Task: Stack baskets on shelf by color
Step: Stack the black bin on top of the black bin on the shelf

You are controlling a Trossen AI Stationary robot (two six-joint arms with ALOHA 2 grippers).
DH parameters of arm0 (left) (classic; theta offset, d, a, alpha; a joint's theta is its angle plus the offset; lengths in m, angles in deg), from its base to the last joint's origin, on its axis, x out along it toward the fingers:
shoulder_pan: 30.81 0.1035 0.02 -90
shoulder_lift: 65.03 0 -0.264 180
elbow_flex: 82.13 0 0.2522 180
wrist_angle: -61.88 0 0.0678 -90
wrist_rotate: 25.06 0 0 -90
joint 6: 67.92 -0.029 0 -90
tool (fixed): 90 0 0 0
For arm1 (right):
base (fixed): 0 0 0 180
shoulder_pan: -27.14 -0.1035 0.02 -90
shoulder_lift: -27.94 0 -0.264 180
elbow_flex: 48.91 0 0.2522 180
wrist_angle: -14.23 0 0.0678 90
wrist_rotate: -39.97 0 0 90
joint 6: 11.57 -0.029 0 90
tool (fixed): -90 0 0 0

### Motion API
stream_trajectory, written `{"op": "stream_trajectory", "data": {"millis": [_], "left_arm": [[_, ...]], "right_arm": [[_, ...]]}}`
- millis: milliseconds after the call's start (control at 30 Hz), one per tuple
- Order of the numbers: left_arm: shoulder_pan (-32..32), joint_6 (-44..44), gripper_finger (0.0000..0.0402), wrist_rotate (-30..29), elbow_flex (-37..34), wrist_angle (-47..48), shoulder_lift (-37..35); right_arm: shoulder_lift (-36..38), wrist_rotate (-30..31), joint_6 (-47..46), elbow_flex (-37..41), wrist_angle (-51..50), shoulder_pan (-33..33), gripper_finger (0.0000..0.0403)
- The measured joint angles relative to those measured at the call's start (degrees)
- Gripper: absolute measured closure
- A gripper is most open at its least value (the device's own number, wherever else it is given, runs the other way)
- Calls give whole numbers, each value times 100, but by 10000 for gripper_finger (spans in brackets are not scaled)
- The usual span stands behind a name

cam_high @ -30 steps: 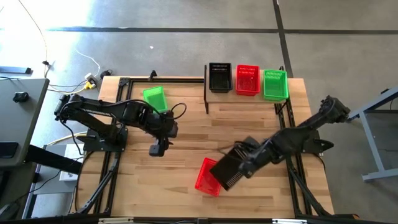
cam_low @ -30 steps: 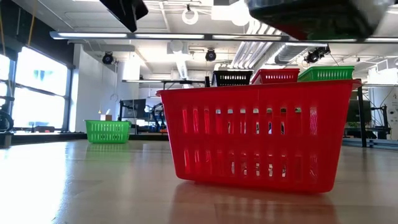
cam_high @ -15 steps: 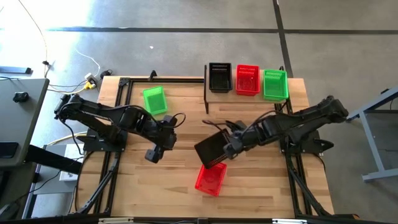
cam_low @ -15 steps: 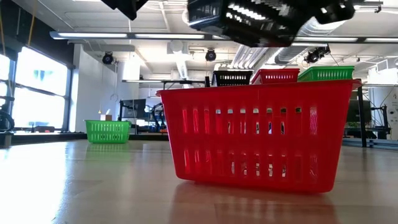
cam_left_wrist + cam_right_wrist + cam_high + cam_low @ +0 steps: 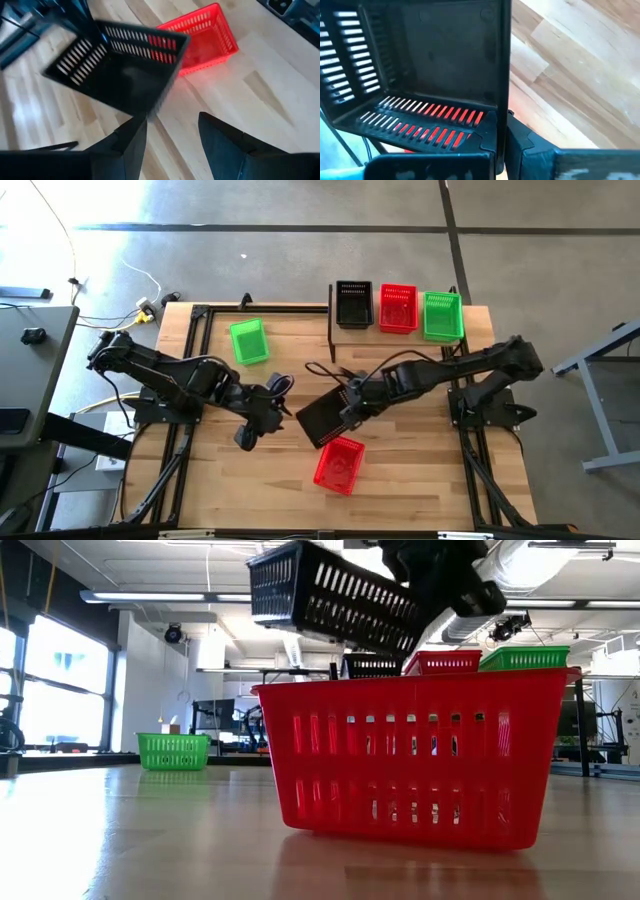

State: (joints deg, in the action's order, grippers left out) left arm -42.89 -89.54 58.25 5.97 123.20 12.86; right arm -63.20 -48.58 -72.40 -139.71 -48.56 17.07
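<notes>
Right pincer [image 5: 347, 402] is gripping one rim of a black basket [image 5: 322, 419], holding it tilted in the air over the surface [image 5: 400, 480], just above a red basket [image 5: 339, 465] (this one is sitting on the wood). Left pincer [image 5: 247, 437] is hovering beside it with fingers [image 5: 131, 145] apart, holding nothing. Black, red and green baskets are lining the shelf [image 5: 400, 340]; another green basket [image 5: 248, 341] is lying well apart.

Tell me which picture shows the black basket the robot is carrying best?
The low view: the black basket hangs tilted in the air above the red basket, slots clear. The high view shows it from above, held by the right gripper. The left wrist view blurs it; the right wrist view shows only its inside.
</notes>
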Motion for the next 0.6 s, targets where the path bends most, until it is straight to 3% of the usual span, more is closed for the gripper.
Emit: {"op": "stream_trajectory", "data": {"millis": [600], "left_arm": [[3,-361,234,-528,0,137,600]], "right_arm": [[-350,-345,342,0,966,299,403]]}}
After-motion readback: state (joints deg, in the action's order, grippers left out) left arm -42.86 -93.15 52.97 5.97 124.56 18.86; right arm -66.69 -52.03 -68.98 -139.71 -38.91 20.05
